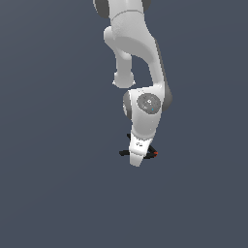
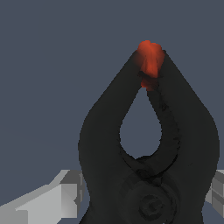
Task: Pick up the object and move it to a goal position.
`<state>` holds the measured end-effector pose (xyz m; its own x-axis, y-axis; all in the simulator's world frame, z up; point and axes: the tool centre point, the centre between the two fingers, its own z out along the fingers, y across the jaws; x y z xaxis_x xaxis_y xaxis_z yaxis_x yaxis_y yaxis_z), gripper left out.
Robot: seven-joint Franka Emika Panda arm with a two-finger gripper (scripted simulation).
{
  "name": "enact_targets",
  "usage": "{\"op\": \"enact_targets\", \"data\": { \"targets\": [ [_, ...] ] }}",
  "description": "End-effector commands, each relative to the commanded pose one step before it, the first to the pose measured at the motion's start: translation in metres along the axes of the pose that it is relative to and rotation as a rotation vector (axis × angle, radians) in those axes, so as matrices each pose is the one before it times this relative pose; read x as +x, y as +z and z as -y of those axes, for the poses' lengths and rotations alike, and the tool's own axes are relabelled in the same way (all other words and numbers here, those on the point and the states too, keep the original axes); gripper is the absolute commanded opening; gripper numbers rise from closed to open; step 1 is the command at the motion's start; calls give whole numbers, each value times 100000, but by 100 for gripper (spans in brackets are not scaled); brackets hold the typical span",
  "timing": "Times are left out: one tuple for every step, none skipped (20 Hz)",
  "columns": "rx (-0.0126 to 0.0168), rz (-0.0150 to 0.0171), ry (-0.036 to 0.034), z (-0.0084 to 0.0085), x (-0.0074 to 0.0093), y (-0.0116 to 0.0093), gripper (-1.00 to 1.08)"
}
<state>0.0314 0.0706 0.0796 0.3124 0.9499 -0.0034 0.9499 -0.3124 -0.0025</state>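
Spring clamp (image 2: 148, 144) is sitting right under my wrist, filling the wrist view, with one pale finger (image 2: 52, 199) showing at one edge of its body and the other finger at the opposite edge. In the exterior view the clamp (image 1: 125, 152) is lying on the flat dark floor (image 1: 48, 193), mostly hidden behind my gripper (image 1: 138, 160); a black handle is poking out toward the exterior view's left and the red-orange tip (image 1: 155, 154) toward its right.

My fingers are standing apart, straddling the clamp's round body; I cannot tell whether they are touching it yet. To do this step well, I judge I should be closing evenly across the thick loop near the pivot, not the thin handles, keeping centred so it does not twist.

Its long axis is running left-to-right in the exterior view, tip pointing right, across my finger line.
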Motion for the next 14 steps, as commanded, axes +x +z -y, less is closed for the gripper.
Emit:
{"op": "enact_targets", "data": {
  "targets": [
    [-327, -51, -105, 1631, 1112, -2033, -100],
    [-23, 63, -18, 718, 462, -810, -100],
    [0, 0, 0, 719, 453, -827, -100],
    [0, 0, 0, 728, 461, -840, -100],
    [-24, 61, -21, 744, 488, -847, -100],
    [0, 0, 0, 730, 468, -850, -100],
    [0, 0, 0, 722, 467, -844, -100],
    [0, 0, 0, 712, 464, -836, -100],
    [0, 0, 0, 700, 461, -826, -100],
    [0, 0, 0, 686, 457, -814, -100],
    [-19, 48, -46, 686, 482, -791, -100],
    [0, 0, 0, 646, 440, -774, -100],
    [0, 0, 0, 616, 425, -743, -100],
    [19, -45, -1, 580, 400, -713, -100]
  ]
}}
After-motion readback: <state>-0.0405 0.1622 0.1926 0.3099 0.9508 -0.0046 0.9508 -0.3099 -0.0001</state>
